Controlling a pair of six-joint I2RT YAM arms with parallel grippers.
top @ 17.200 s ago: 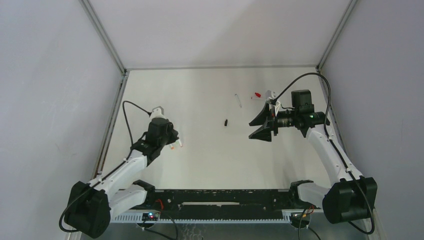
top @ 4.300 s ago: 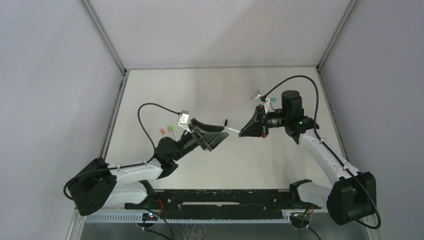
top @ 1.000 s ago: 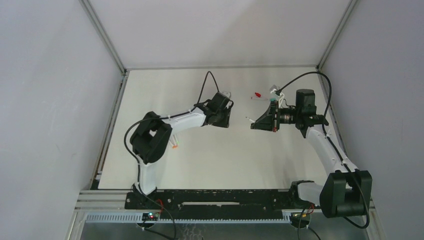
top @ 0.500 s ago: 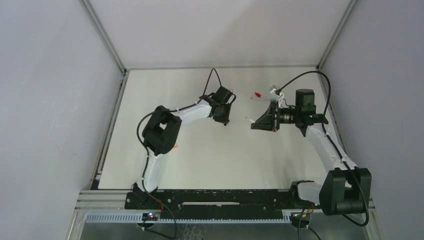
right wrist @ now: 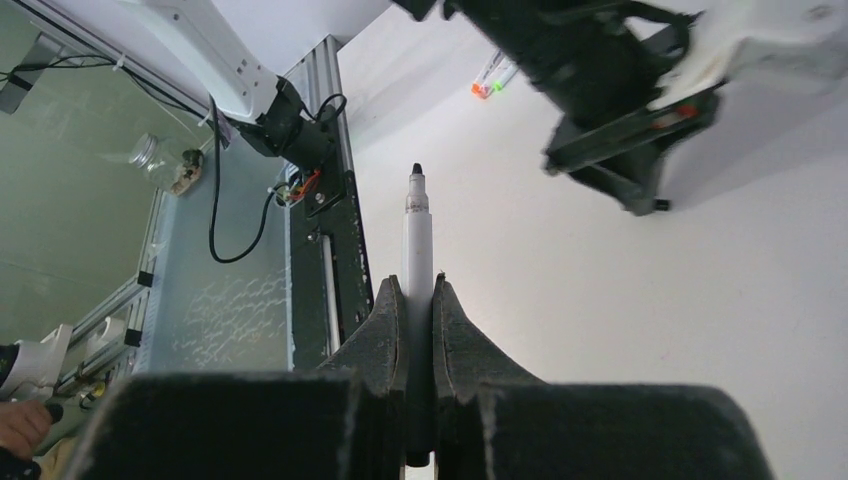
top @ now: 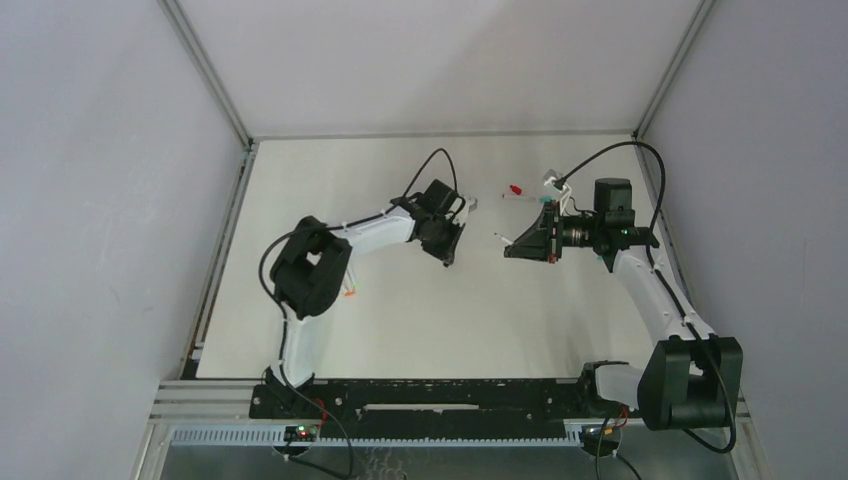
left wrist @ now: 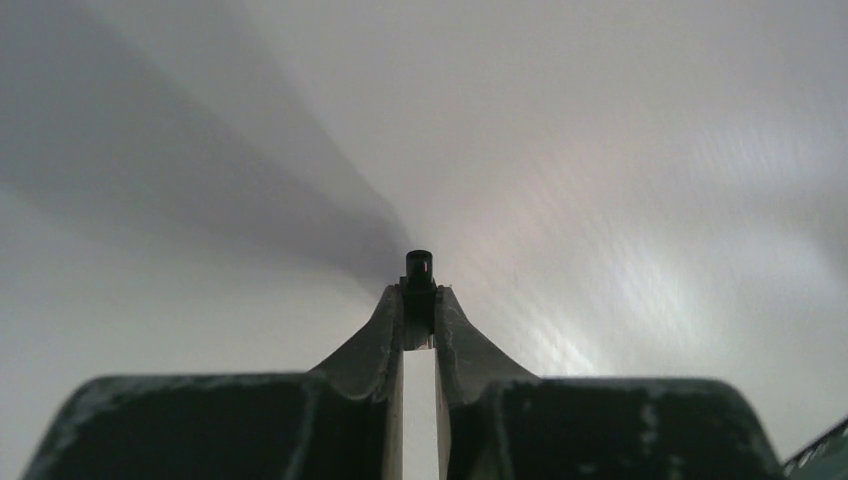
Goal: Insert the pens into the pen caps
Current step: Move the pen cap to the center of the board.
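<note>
L pincer (left wrist: 419,302) is narrowed to a thin slit, fingertips pinched on either side of the black cap (left wrist: 419,268), which sticks out just past the tips. From the wrist cam, can't tell whether the cap sits on the white surface (left wrist: 640,180) or is clear of it. From above, the L arm reaches to mid-surface, pincer (top: 447,257) angled down; the cap is too small to make out there. R pincer (right wrist: 417,292) is clamped on a white-barrelled pen (right wrist: 416,235), w/ barrel sticking fwd past the fingers and dark tip at the far end. From above, R pincer (top: 511,245) lies roughly level and faces left, w/ pen (top: 498,238) pointing toward the L pincer; the two are near but apart. A red-ended pen (top: 515,189) lies on the surface (top: 400,330) further back, beside the R arm. Orange & green pen ends (right wrist: 494,78) show in the R wrist cam beyond the L arm.
</note>
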